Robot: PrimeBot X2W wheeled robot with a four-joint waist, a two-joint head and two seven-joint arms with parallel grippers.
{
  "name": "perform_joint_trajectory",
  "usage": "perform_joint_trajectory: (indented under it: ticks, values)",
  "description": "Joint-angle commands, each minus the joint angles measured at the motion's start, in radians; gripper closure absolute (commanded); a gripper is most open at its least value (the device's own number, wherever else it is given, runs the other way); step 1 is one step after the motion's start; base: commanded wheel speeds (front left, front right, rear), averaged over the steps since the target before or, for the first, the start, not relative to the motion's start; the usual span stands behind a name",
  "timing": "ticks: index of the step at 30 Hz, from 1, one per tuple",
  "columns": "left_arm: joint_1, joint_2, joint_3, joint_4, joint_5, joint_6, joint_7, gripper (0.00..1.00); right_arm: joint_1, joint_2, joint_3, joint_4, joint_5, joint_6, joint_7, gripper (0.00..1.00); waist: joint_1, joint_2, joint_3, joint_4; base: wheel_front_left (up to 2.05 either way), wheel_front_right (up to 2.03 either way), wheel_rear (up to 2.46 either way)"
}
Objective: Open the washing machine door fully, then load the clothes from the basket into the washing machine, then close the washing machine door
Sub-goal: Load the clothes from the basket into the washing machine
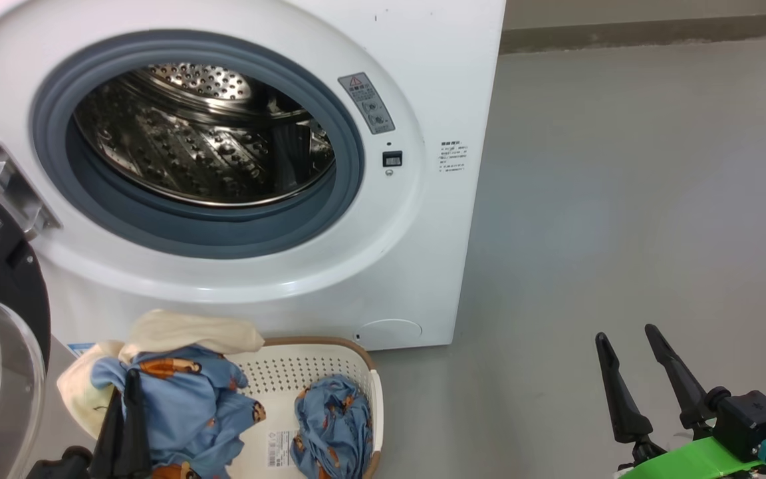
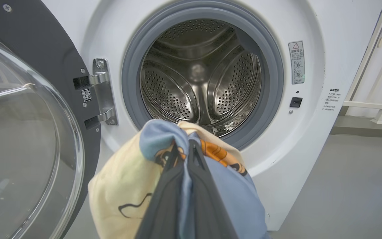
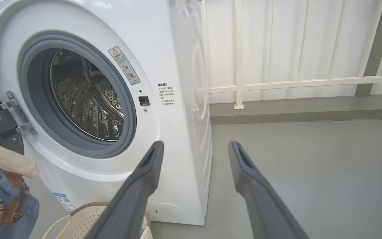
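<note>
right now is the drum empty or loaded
Empty: the drum shows bare steel; the clothes hang outside it, in the left gripper.

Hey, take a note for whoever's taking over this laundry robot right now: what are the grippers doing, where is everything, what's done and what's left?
Left gripper: shut on a bundle of clothes, blue and cream, held in front of the washing machine, below its opening.
Right gripper: open, empty, over the floor to the machine's right.
Washing machine door: swung open to the left; the drum looks empty.
Basket: on the floor in front of the machine, one blue garment inside.
Done: door open, bundle gripped.
Left: put the bundle in the drum, load the garment from the basket, close the door.
</note>
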Motion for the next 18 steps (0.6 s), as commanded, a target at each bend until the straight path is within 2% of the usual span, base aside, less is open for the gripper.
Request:
perform_joint_trajectory:
  ticks: [1, 9, 18]
  values:
    - [-0.023, 0.006, 0.031, -0.032, -0.006, 0.004, -0.012, 1.00, -0.019, -0.003, 0.022, -0.029, -0.007, 0.002, 0.002, 0.00, -0.0001, 0.0000, 0.014, -0.002, 0.00, 0.00, 0.00]
    - [-0.096, 0.003, 0.013, -0.011, -0.021, -0.003, -0.012, 1.00, -0.041, 0.002, 0.024, -0.021, 0.002, 0.002, -0.004, 0.00, -0.0001, 0.0000, 0.098, -0.011, 0.00, 0.00, 0.00]
    - [-0.298, 0.002, 0.021, 0.057, -0.020, -0.020, -0.012, 1.00, -0.093, 0.004, 0.043, -0.004, 0.011, 0.002, -0.018, 0.00, -0.0001, 0.0000, 0.216, -0.043, 0.00, 0.00, 0.00]
